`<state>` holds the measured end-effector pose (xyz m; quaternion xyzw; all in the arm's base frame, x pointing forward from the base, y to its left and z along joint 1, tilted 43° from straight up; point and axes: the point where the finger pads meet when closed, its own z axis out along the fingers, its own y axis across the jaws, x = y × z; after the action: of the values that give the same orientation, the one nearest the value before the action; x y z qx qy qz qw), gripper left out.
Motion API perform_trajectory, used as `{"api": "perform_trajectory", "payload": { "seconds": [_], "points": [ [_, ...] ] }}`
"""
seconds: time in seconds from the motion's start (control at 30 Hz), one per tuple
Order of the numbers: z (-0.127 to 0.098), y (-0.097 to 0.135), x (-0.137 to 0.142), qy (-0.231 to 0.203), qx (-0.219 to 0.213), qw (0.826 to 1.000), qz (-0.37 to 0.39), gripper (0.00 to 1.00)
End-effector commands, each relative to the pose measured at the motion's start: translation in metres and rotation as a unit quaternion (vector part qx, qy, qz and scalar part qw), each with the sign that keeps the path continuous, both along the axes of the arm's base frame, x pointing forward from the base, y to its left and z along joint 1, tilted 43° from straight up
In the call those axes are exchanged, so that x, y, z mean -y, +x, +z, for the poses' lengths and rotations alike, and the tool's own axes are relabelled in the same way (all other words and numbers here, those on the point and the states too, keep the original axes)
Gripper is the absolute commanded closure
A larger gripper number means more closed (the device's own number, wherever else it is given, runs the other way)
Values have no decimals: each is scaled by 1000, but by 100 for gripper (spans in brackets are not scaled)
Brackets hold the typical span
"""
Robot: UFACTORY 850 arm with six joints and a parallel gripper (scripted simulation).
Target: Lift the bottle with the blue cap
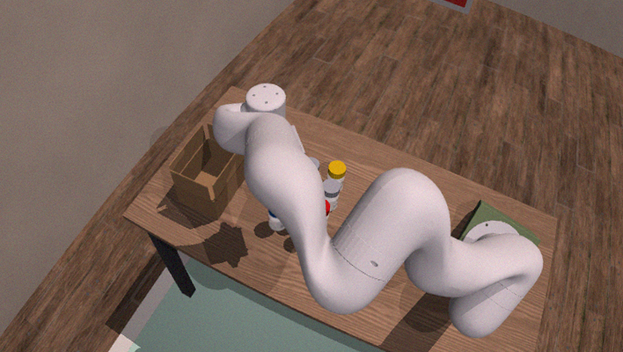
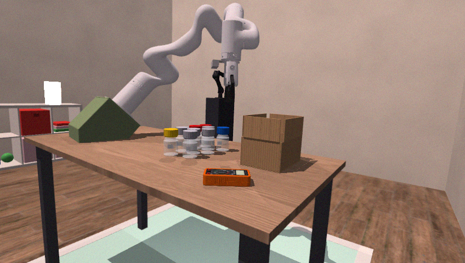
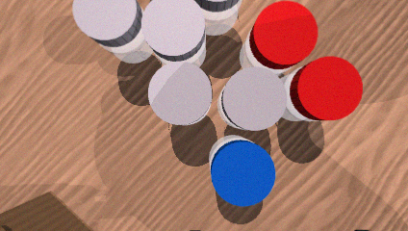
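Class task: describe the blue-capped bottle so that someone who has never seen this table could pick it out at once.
On the wooden table, beside the open cardboard box, stands a tight cluster of small clear plastic bottles. The target bottle with the blue cap stands at the cluster's edge nearest the box. Its neighbours wear grey, red or yellow caps; it alone wears blue.

On the desk (image 2: 130,169) a cluster of bottles (image 2: 192,139) stands upright near the middle. The target bottle (image 2: 222,138) stands at the cluster's edge nearest the box (image 2: 270,141), apart from it. The meter (image 2: 226,176) lies in front of both, toward the near edge. My base housing (image 2: 101,122) sits at the far left corner. My hand (image 2: 228,85) hangs open above the cluster's box-side end, well clear of the caps. From my wrist, the target (image 3: 242,173) lies just below two neighbouring bottles (image 3: 255,98), close against one.
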<state>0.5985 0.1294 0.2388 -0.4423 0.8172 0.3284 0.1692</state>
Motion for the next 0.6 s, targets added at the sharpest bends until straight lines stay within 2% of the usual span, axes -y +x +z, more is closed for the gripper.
{"api": "perform_trajectory", "payload": {
  "seconds": [0.0,0.1,0.57],
  "points": [
    [-30,3,-30,1,2,1000,-1,21],
    [-57,3,-55,1,2,1000,-1,21],
    [-60,1,-57,1,0,1000,-1,21]
  ]
}}
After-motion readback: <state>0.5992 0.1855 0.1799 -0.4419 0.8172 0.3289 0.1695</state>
